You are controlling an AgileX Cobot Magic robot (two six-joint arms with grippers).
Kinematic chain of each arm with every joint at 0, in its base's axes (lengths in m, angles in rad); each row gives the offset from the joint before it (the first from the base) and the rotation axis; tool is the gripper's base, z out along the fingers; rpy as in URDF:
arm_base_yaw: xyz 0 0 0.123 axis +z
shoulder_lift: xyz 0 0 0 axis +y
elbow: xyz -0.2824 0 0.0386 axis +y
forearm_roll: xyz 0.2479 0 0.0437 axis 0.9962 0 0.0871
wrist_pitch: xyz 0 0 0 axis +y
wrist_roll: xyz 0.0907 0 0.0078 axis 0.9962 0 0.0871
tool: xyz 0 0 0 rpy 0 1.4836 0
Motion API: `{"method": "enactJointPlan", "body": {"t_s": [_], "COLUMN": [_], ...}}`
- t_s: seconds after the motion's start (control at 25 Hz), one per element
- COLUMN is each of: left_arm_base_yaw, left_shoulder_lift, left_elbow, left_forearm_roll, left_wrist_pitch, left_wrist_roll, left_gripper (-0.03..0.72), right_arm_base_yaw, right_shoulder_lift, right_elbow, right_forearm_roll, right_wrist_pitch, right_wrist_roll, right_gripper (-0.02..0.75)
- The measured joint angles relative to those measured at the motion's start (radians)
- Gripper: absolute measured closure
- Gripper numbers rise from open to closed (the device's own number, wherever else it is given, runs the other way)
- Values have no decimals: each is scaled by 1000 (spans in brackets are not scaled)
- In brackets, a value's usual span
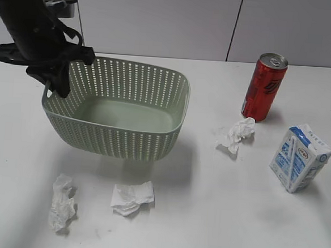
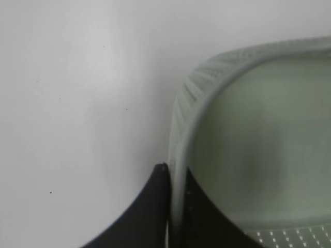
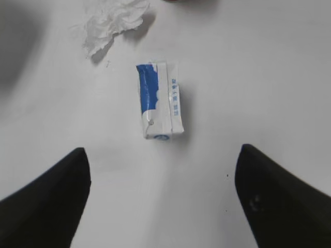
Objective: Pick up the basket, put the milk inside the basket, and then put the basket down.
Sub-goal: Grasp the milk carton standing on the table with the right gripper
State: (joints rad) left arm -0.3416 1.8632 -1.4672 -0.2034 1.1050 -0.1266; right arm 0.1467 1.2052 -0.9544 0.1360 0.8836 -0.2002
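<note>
Left gripper (image 2: 170,206) pinches the apparently lifted basket's (image 1: 119,138) rim; right gripper (image 3: 160,201) gapes as it nears the milk (image 3: 159,101).

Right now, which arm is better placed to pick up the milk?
The right arm. Its hand is open and is approaching the milk, which stands free on the table. The left hand is occupied, closed on the basket rim at the far left side.

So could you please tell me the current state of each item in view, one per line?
basket: empty, tilted, left rim gripped by left claw
milk: upright on table, untouched
soda can: upright
tissues: crumpled on table
right claw: open, approaching milk
</note>
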Motion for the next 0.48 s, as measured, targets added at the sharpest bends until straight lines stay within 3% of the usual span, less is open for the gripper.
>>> {"method": "enactJointPlan", "body": {"t_s": [0.48], "left_arm_base_yaw": [0], "left_shoulder_lift": [0], "left_elbow": [0], "left_forearm_roll": [0], "left_wrist_pitch": [0], "left_wrist_roll": [-2], "left_gripper": [702], "right_arm_base_yaw": [23], "right_shoulder_lift": [344], "right_elbow": [-123], "right_forearm_roll": [-3], "right_wrist_pitch": [34], "right_wrist_roll": [0], "right_gripper": [73]}}
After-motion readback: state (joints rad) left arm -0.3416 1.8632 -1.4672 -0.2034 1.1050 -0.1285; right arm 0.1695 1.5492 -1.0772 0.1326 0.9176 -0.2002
